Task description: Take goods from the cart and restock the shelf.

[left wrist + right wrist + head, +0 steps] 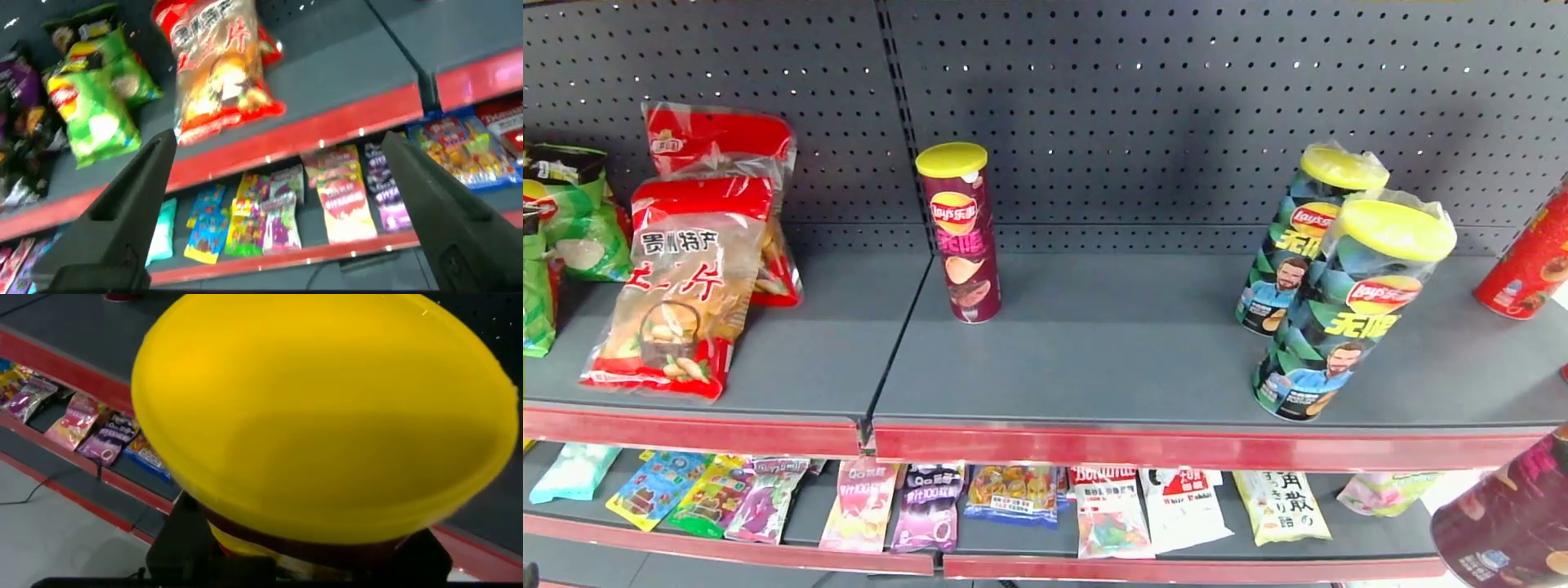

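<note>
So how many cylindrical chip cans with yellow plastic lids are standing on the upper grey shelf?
3: purple can near the middle, rear green-and-black can and front green-and-black can on the right. A red can at the far right is cut off, lid unseen.

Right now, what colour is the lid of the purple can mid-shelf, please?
Yellow lid, best in head view.

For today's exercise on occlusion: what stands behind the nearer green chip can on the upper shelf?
A second green can, yellow-lidded, stands behind the nearer green can, before the pegboard. The nearer can covers part of its side; whether they touch cannot be told.
</note>
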